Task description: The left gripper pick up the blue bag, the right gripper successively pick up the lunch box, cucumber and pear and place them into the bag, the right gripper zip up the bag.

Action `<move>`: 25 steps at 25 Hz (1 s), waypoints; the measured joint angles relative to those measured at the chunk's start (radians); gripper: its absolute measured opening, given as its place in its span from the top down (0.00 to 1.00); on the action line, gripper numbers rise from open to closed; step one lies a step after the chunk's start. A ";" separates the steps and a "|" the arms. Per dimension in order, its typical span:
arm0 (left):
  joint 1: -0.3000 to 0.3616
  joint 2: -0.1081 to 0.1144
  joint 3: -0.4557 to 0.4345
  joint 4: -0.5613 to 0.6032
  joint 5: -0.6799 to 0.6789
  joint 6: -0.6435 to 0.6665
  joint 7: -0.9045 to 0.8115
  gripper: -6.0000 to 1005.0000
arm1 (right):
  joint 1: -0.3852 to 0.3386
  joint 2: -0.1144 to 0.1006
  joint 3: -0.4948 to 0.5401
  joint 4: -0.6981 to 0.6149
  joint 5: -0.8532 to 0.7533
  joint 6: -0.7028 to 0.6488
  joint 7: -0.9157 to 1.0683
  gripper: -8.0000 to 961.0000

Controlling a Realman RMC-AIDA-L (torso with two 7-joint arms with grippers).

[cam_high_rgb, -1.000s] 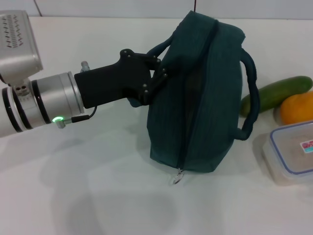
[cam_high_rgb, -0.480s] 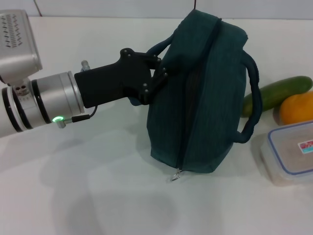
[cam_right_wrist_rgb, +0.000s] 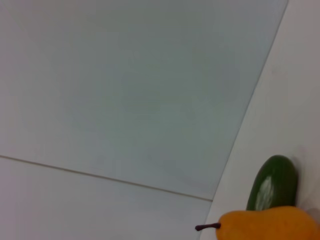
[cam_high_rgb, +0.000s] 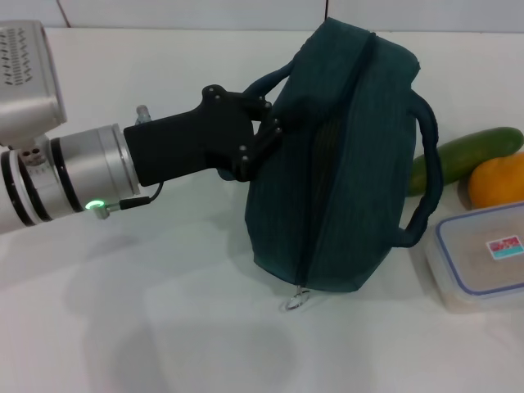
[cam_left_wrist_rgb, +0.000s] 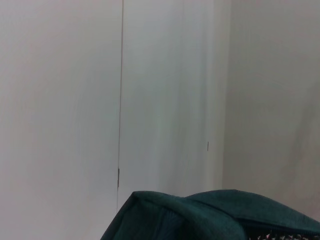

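Bag (cam_high_rgb: 336, 155) tipped, L hand (cam_high_rgb: 266, 135) level.

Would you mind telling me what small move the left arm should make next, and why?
Probably lift a little higher. The left gripper is clamped on the near side of the blue bag, which hangs tilted with its zipper open. The lunch box, cucumber and pear wait beside it.

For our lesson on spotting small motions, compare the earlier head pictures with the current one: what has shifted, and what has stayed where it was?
The left gripper, jaws still closed on the near side, has tipped the blue bag slightly toward the robot's right; its top and far handle sit further right. The lunch box has slid slightly nearer the bag. The cucumber and pear stayed put. The right gripper is out of view.
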 joint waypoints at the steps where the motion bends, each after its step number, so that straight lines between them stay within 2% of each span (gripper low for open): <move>1: 0.002 0.000 0.000 0.000 -0.001 0.001 0.002 0.95 | -0.004 0.000 0.003 0.000 0.001 -0.001 0.002 0.15; 10: 0.008 0.000 0.000 0.000 -0.008 0.006 0.015 0.95 | -0.003 0.006 -0.001 -0.003 0.003 0.006 0.003 0.16; 18: 0.008 0.000 0.000 0.000 -0.008 0.006 0.021 0.95 | 0.000 0.011 0.003 -0.005 0.002 0.024 -0.003 0.20; 25: -0.004 0.000 0.000 -0.012 -0.008 0.005 0.023 0.95 | 0.004 0.013 0.005 -0.008 0.003 0.029 -0.038 0.48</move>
